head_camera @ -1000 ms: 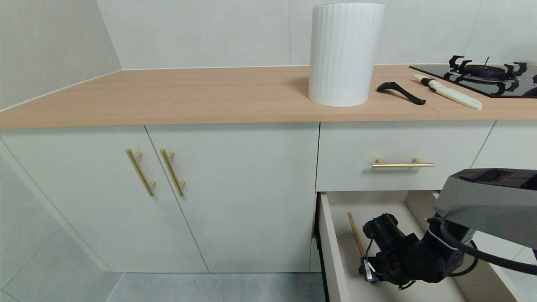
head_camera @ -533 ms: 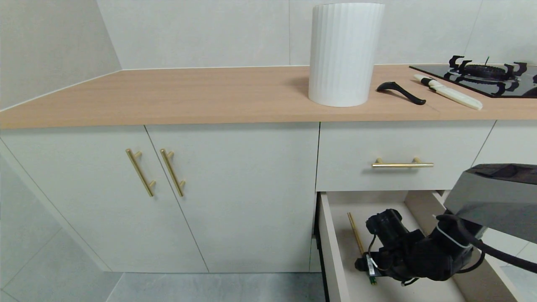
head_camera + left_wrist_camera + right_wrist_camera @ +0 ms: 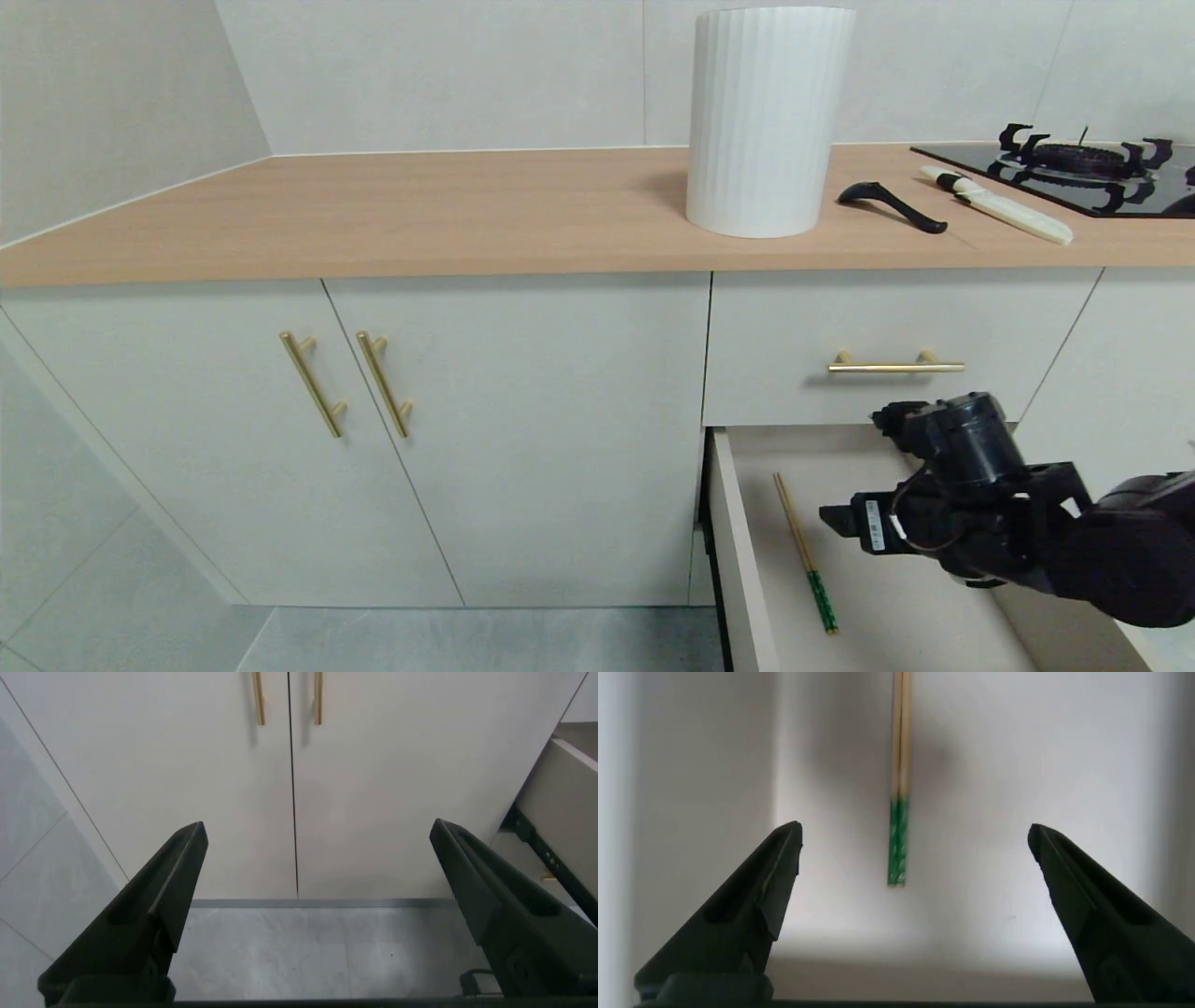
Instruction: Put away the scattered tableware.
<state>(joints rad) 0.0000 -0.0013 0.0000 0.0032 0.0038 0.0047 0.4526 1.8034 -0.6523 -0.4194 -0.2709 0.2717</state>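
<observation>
Head view has the chopsticks [image 3: 803, 553] lying in the open drawer [image 3: 742, 560] beside the right gripper [image 3: 864, 467], jaws apart and empty, so this piece seems stowed and next comes a reach for the knife [image 3: 994, 203] on the counter [image 3: 467, 215].

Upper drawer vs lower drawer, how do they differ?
The upper drawer is shut; the lower drawer is pulled out. The upper drawer's contents are hidden; the lower drawer holds chopsticks, lying flat. Both share the same pale finish.
</observation>
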